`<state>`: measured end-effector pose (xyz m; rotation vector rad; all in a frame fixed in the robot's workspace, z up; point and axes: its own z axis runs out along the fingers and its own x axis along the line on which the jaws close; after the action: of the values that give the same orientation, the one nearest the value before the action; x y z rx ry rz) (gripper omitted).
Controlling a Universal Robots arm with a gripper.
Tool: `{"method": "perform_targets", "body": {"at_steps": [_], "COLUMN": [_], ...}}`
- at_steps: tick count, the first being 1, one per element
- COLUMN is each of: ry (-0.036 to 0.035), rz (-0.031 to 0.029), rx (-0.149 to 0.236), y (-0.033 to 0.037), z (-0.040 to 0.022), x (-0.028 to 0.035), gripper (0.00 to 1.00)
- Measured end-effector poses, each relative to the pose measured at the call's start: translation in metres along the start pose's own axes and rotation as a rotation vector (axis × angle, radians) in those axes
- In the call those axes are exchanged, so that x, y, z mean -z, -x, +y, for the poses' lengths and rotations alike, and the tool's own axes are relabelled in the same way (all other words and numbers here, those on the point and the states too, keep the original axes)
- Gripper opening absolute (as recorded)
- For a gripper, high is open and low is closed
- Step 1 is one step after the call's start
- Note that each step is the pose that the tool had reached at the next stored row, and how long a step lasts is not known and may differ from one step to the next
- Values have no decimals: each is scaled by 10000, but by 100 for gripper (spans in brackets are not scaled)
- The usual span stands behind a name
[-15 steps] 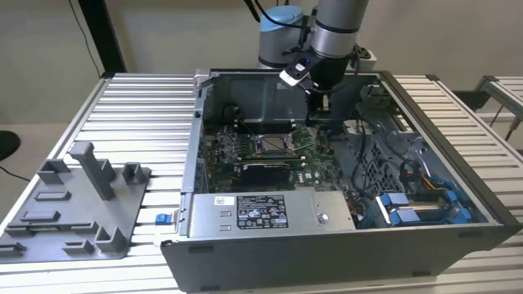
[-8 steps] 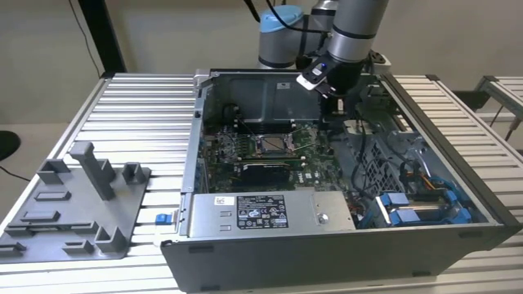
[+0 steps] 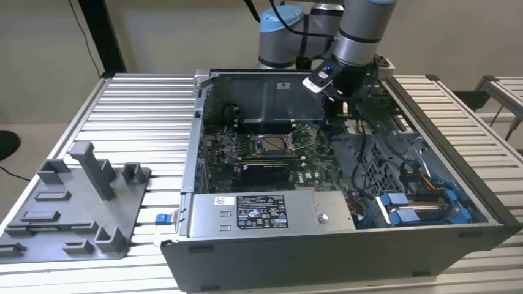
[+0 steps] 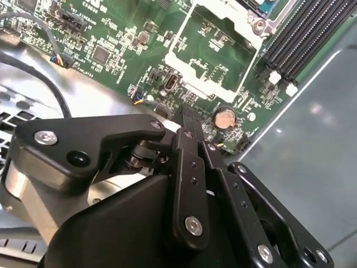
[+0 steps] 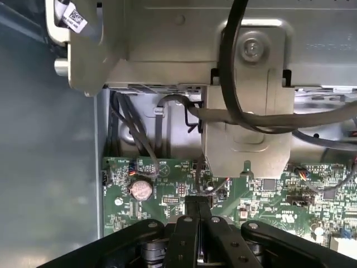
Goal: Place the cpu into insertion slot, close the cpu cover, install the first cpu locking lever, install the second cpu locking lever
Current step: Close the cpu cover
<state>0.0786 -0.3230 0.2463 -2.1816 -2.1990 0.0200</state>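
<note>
While the arm reaches down into the open computer case (image 3: 327, 257), the gripper (image 3: 343, 110) hangs above the far corner of the green motherboard (image 3: 222, 153). It is toward the exterior view's right of the insertion slot (image 3: 272, 143) and well apart from it. In both wrist views the black fingers (image 5: 184, 240) lie pressed together, their tips just over the board and near a round coin cell (image 5: 140, 188). Whether anything thin is pinched between them cannot be told. The insertion slot sits near the middle of the board as a silver-rimmed square with a dark centre, on the far side of the long black memory slots (image 3: 270, 164). Whether the cpu lies in it cannot be told. The case rests on a ribbed metal table (image 3: 139, 110). A grey moulded fixture (image 3: 82, 196) stands on the table toward the exterior view's left, apart from the case.
</note>
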Motion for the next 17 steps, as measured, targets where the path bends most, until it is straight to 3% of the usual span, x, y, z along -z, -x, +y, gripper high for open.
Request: {"method": "perform_targets", "body": {"at_steps": [9,17], "ry": [-127,-297], "rz": [-16,-25], "rx": [426,745], "y": [4,20], "z": [30,32], "x": [-105,-194], "gripper": [0,0]}}
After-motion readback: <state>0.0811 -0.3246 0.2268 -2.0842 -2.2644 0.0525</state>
